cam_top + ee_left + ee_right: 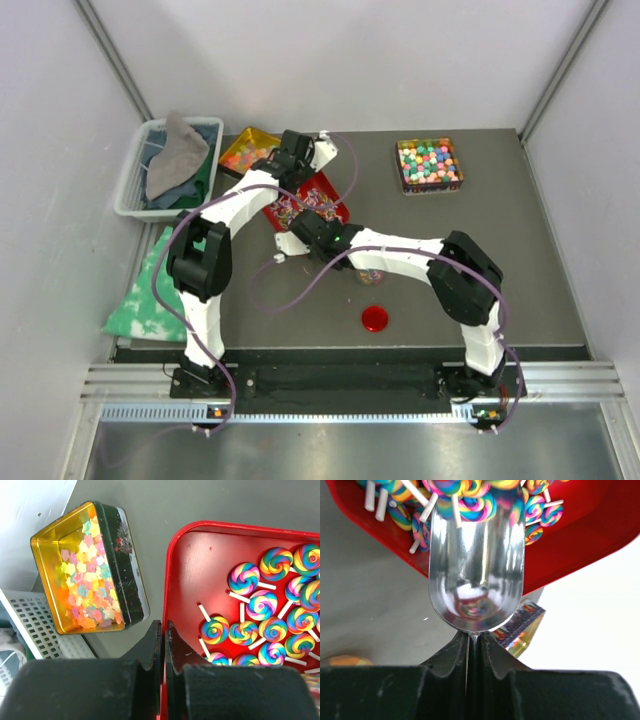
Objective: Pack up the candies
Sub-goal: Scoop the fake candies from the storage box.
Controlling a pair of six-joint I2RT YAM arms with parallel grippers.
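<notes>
A red tray (200, 570) holds several small rainbow swirl lollipop candies (260, 605). My left gripper (163, 630) is shut on the tray's left rim; it also shows in the top view (289, 158). A gold tin (85, 570) of pastel and orange-yellow star gummies stands left of the tray. My right gripper (476, 640) is shut on the handle of a metal scoop (477, 570). The scoop's front edge is pushed in among the lollipops (465, 500) in the red tray (580, 535); some lie in the front of its bowl. A tin of round pastel balls (430, 165) stands at the back right.
A red round lid (376, 318) lies near the front middle. A small container (369, 275) with coloured sweets is partly hidden under the right arm. A white basket (135, 170) with cloths is at the back left, a green cloth (145, 290) in front of it.
</notes>
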